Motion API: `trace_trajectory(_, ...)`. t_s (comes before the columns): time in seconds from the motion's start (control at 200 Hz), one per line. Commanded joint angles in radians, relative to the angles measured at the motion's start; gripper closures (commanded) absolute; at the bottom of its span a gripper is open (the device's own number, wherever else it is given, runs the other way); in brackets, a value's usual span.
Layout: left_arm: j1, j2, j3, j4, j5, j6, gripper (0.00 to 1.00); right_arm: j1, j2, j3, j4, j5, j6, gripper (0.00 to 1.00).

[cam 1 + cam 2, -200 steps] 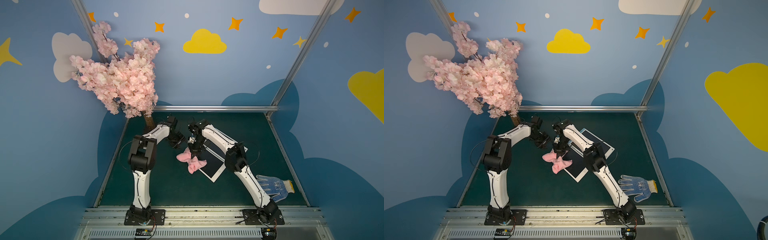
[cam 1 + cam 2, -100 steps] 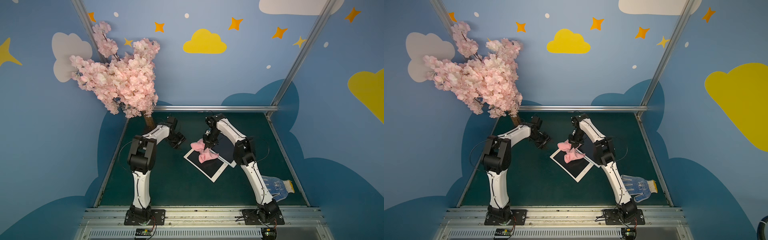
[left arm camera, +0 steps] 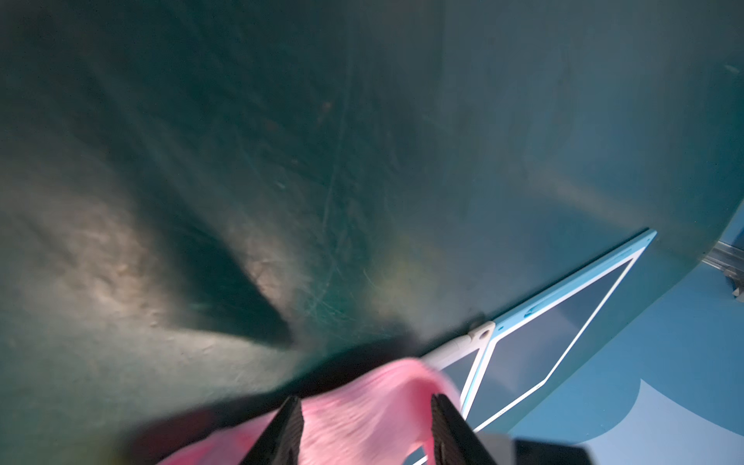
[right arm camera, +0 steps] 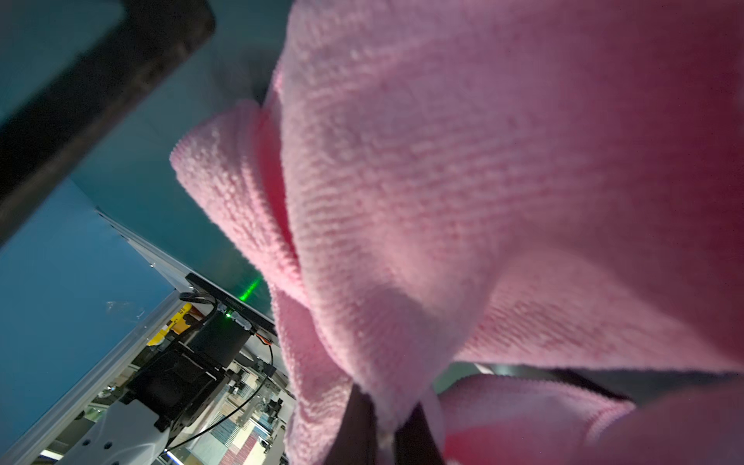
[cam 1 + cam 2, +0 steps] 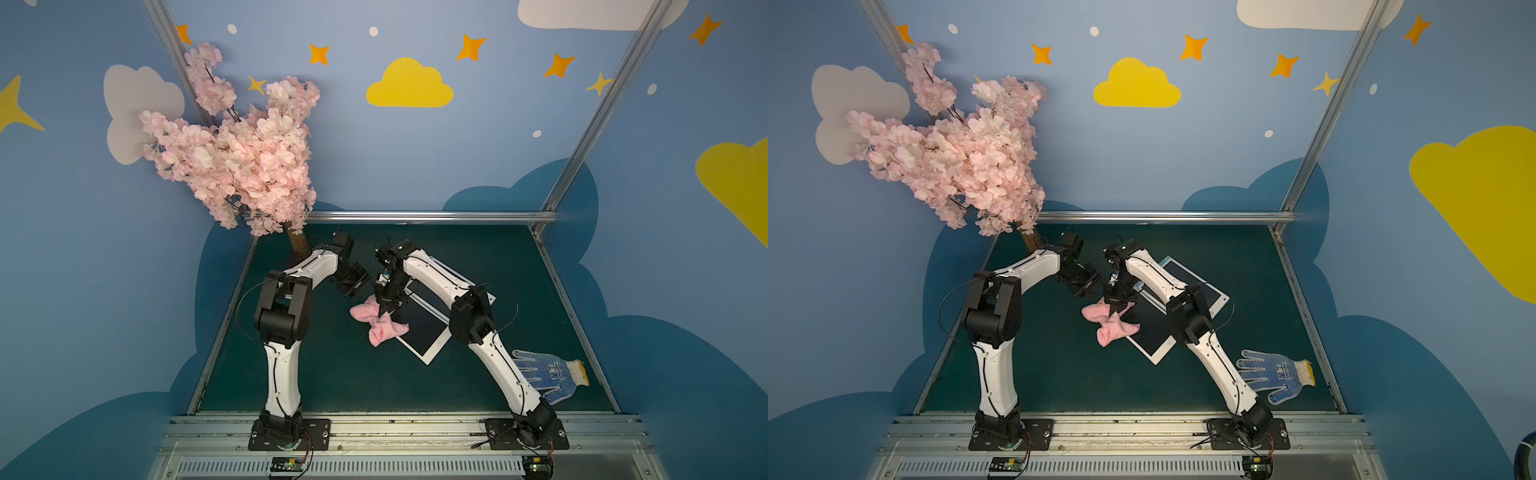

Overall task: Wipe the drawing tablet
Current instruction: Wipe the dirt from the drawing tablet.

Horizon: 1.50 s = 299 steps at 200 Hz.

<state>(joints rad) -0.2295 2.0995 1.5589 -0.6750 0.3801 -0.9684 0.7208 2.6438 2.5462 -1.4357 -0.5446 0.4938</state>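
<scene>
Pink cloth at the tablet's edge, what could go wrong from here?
The pink cloth, pinched in the shut right gripper, lies mostly off the drawing tablet, so strokes may miss the screen. The open left gripper hovers close beside it; the two could collide. Nothing pins the tablet, so it might slide.

White-framed dark drawing tablet point(image 5: 426, 332) flat and askew, crumpled pink cloth point(image 5: 384, 328) seemingly overlapping its edge.
</scene>
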Motion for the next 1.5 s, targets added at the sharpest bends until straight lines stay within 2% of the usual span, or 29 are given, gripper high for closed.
trace_trajectory(0.0, -0.004, -0.041, -0.018, 0.001, 0.016, 0.008, 0.45, -0.085, -0.012, -0.038, -0.032, 0.038, 0.007, 1.00)
trace_trajectory(0.18, -0.003, -0.060, -0.032, 0.008, 0.014, 0.008, 0.44, -0.123, -0.036, -0.076, -0.035, 0.090, 0.010, 1.00)
trace_trajectory(0.38, 0.000, -0.071, -0.031, 0.008, 0.012, 0.015, 0.40, -0.068, -0.033, -0.052, -0.030, 0.067, 0.019, 1.00)
trace_trajectory(0.546, 0.004, -0.078, -0.036, 0.012, 0.017, 0.018, 0.31, -0.023, -0.025, -0.040, -0.028, 0.054, 0.031, 1.00)
trace_trajectory(0.726, 0.010, -0.095, -0.070, 0.059, 0.055, 0.006, 0.22, -0.080, -0.044, -0.078, -0.027, 0.058, 0.032, 1.00)
trace_trajectory(0.951, 0.016, -0.109, -0.094, 0.091, 0.064, -0.016, 0.23, -0.148, -0.126, -0.184, -0.022, 0.115, 0.002, 1.00)
trace_trajectory(1.126, 0.016, -0.100, -0.085, 0.087, 0.044, 0.003, 0.24, -0.078, -0.108, -0.162, -0.039, 0.084, 0.006, 1.00)
trace_trajectory(1.316, 0.016, -0.069, -0.075, 0.112, 0.097, -0.003, 0.26, 0.019, -0.059, -0.066, -0.101, 0.046, 0.017, 1.00)
trace_trajectory(1.492, 0.002, -0.027, -0.031, 0.099, 0.126, -0.008, 0.37, 0.016, -0.082, -0.089, -0.137, 0.106, -0.003, 1.00)
